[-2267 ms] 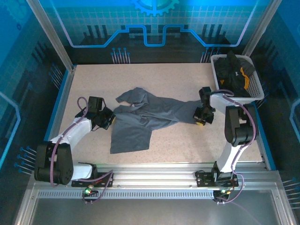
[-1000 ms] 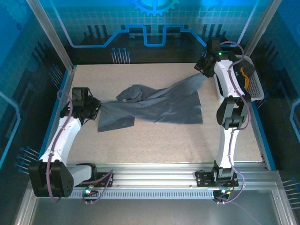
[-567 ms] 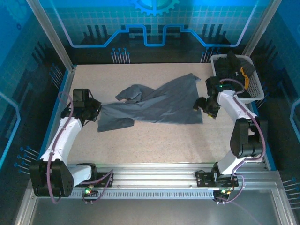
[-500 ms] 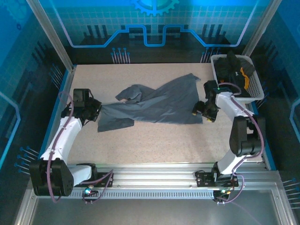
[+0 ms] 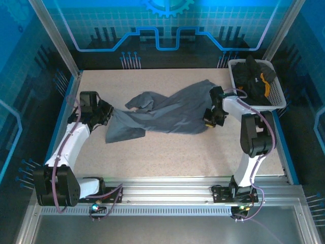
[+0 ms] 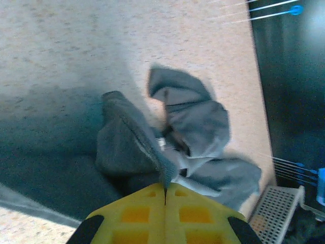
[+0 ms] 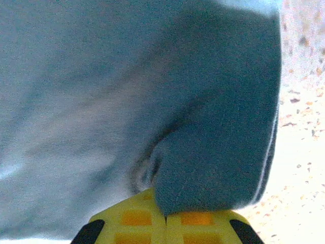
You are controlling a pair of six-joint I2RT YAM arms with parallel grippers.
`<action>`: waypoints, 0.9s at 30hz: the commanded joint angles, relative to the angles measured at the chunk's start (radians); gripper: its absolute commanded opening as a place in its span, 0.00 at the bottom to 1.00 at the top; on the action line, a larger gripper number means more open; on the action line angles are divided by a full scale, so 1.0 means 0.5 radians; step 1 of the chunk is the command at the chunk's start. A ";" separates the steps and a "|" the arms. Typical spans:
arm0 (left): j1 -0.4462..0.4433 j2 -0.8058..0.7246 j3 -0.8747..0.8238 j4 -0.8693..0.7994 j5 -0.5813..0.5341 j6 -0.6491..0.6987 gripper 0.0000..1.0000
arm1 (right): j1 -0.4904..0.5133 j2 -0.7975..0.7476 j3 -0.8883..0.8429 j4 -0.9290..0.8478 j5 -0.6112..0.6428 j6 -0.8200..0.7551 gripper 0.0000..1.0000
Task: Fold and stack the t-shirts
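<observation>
Left gripper (image 6: 165,197) pinching grey t-shirt (image 6: 195,127), speckled table (image 6: 76,40)

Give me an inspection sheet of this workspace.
Surface: speckled beige table, bare near the front.
Job's things: grey t-shirt crumpled mid-table; black t-shirts, one with an orange patch, in the white basket at the far right.
Clutter: nothing seen.
Hands: left hand shut on grey t-shirt; right hand shut on its opposite edge.
Cables: purple cables along both arms.
Surroundings: blue-lit panels, aluminium frame.
</observation>
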 commanded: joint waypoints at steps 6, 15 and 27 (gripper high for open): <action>0.023 -0.018 0.475 0.240 0.079 -0.152 0.00 | 0.038 -0.605 0.579 -0.069 0.119 0.021 0.00; 0.030 -0.261 0.820 0.395 -0.208 -0.251 0.00 | 0.002 -1.132 0.730 0.209 0.237 0.073 0.00; 0.030 -0.484 1.373 0.462 -0.564 0.002 0.00 | -0.120 -1.675 0.673 0.536 0.363 0.112 0.00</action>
